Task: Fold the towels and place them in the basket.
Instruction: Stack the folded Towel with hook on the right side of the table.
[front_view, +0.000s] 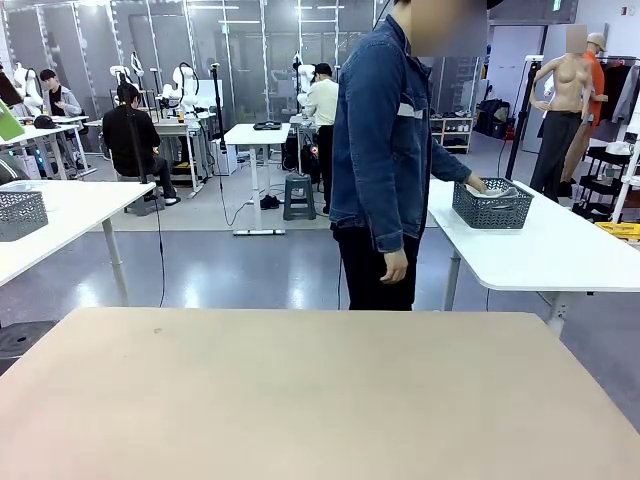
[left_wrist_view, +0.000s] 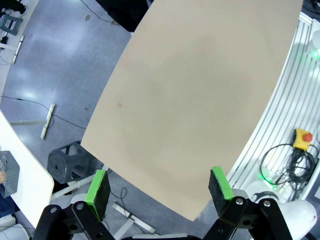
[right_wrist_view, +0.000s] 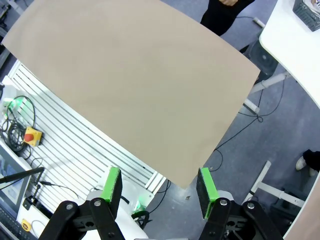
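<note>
- Table (front_view: 300, 400): beige, bare top, no cloth laid out for folding.
- Basket (front_view: 492, 205): dark grey mesh, set on a white side table (front_view: 560, 250) at far right, well apart from the work table — presumably parked there by the person.
- Towel (front_view: 497, 192): pale cloth visible inside the basket, below the rim; colour and fold not readable at this range.
- Person's hand (front_view: 476, 184): at the basket's near rim, touching or just over it (cannot tell which); other hand (front_view: 395, 265) hanging free at the side.
- Left gripper (left_wrist_view: 161, 192): raised above the table, jaws spread fully, nothing between the pads.
- Right gripper (right_wrist_view: 159, 186): likewise raised, jaws wide though not at full spread, nothing held.
- Judgement: arms apparently held back, waiting on the person — towels seem stowed.
</note>
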